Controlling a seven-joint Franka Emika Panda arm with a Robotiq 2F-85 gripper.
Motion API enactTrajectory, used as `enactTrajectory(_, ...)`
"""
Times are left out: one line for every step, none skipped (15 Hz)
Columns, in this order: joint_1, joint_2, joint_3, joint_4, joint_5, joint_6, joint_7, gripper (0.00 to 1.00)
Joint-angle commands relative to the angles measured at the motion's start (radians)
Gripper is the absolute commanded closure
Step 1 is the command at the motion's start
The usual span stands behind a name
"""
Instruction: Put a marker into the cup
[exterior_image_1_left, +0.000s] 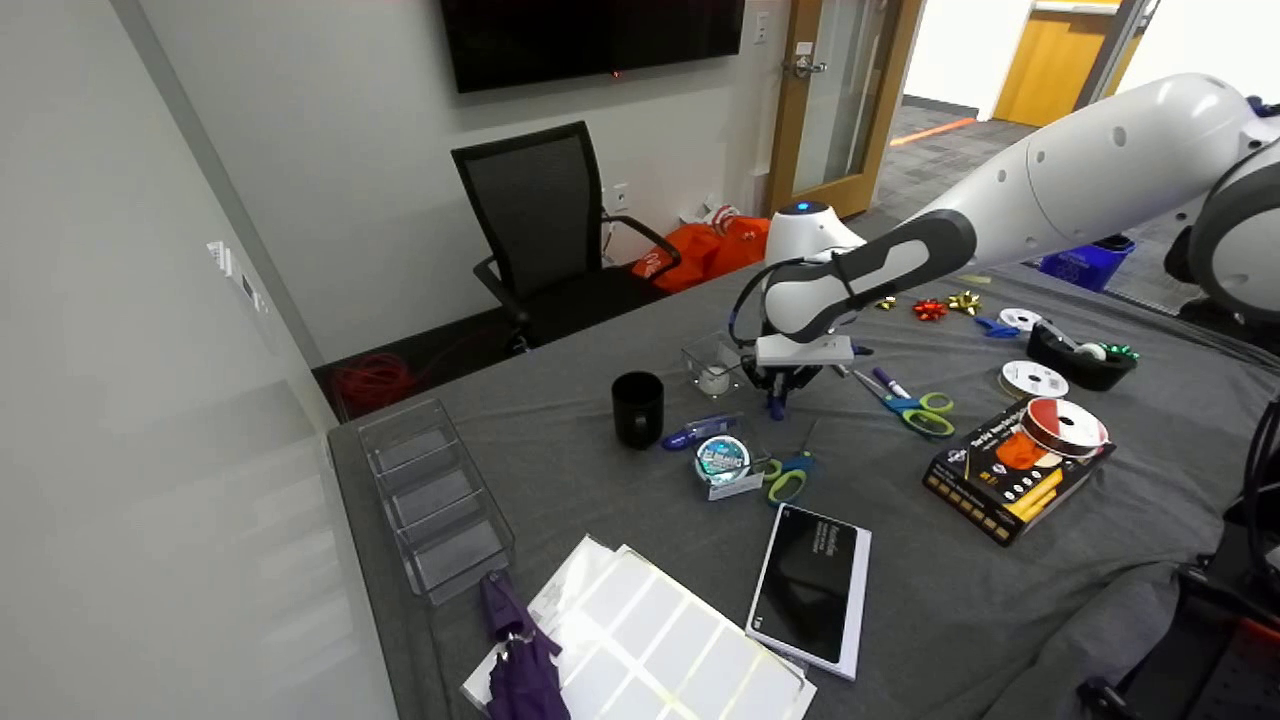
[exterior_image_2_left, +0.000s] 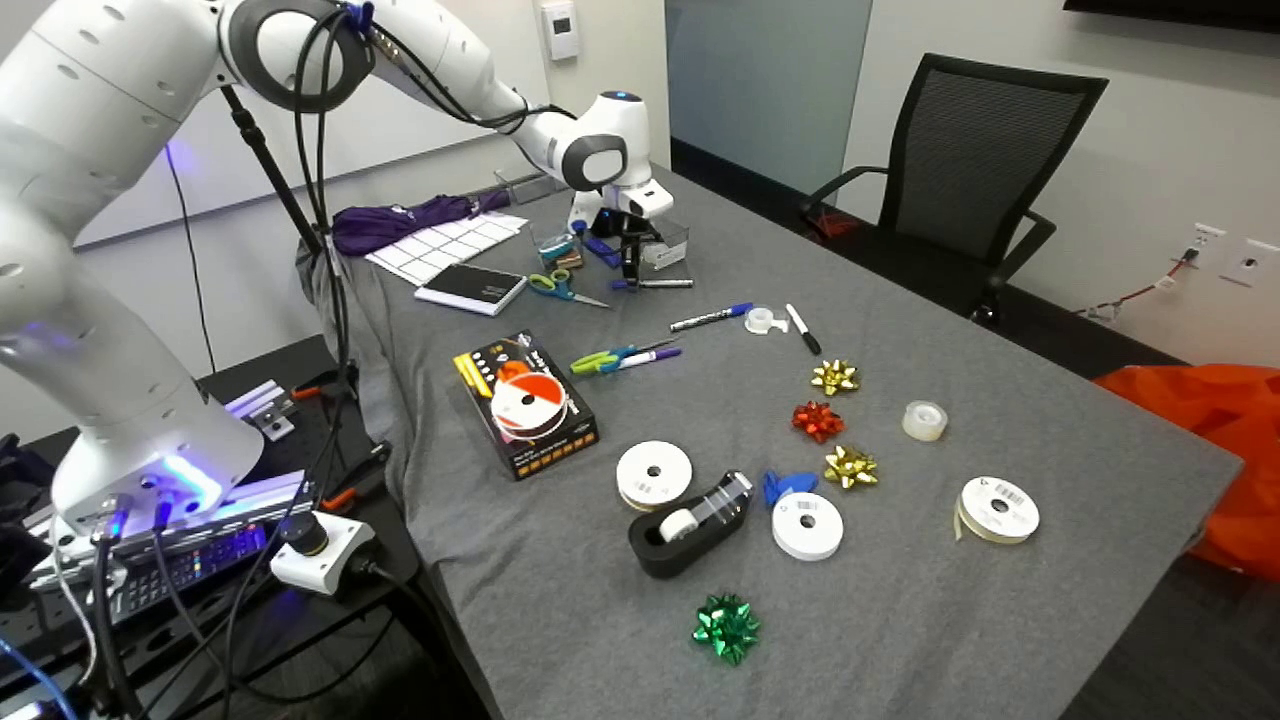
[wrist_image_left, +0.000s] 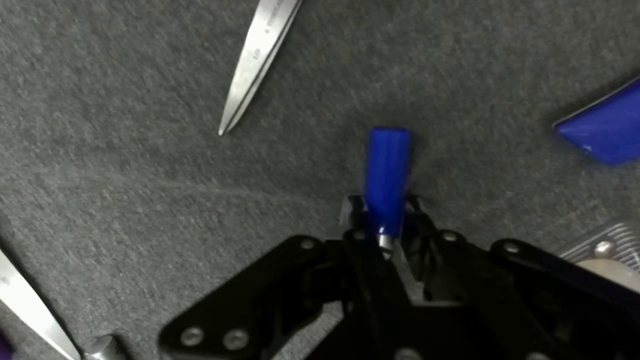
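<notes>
- Dark grey cloth (wrist_image_left: 125, 215) spreads under the work, finely flecked and woollen-looking in the wrist view, loosely creased in both exterior views.
- Nearest the wrist camera, the gripper (wrist_image_left: 385, 215), all black links and round screw heads, has its fingers (wrist_image_left: 356, 215) clamped on a blue-capped marker (wrist_image_left: 387, 170) — smooth, cylindrical, a metallic bit glinting at the cap's lower end. Whether the marker touches the cloth, I cannot tell.
- Close by lie scissors (wrist_image_left: 257, 55) with slim steel blades; the wrist view cuts them off, while both exterior views add their blue-and-green handles.
- Plain to see in an exterior view, the black cup (exterior_image_1_left: 638, 412) stands upright on the cloth, a simple cylinder with its round mouth up, near a thin-walled clear box (exterior_image_1_left: 700, 358).
- Also in an exterior view, a clear plastic tray (exterior_image_1_left: 440, 510) shows whole, partitions and all, near a bundle of soft purple fabric (exterior_image_1_left: 525, 670).
- Farther along, an exterior view gives the spiky foil of a red bow (exterior_image_2_left: 818, 421) and a green bow (exterior_image_2_left: 727, 628) — plus a curved black tape dispenser (exterior_image_2_left: 690, 525).
- Past the cloth's edge, both exterior views hold a mesh-backed chair (exterior_image_1_left: 530, 200); a wood-framed glass door (exterior_image_1_left: 848, 100) appears in an exterior view.
</notes>
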Motion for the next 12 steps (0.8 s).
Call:
enactTrajectory(-0.003,-0.009,-0.007,0.002,0.000,-0.028,-0.008,0.95)
enactTrajectory(-0.006,-0.023,-0.005,-0.011,0.001,-0.029,-0.016,0.95)
enactTrajectory(-0.008,-0.036,-0.004,-0.022,0.001,-0.031,-0.023,0.95)
enactTrajectory(-0.011,-0.043,-0.002,-0.029,0.002,-0.033,-0.029,0.95)
enactTrajectory(-0.015,-0.054,0.000,-0.036,0.003,-0.038,-0.038,0.95)
enactTrajectory(-0.018,-0.065,0.001,-0.044,0.003,-0.043,-0.046,0.95)
enactTrajectory(-0.020,-0.076,0.002,-0.051,0.003,-0.045,-0.052,0.95)
enactTrajectory(-0.022,-0.086,0.002,-0.059,0.002,-0.047,-0.060,0.95)
enactTrajectory(-0.023,-0.095,0.000,-0.066,0.001,-0.047,-0.066,0.95)
enactTrajectory(-0.025,-0.107,0.000,-0.076,0.001,-0.047,-0.074,0.95)
enactTrajectory(-0.026,-0.116,-0.001,-0.083,0.000,-0.050,-0.081,0.95)
enactTrajectory(-0.028,-0.125,-0.001,-0.090,0.000,-0.053,-0.088,0.95)
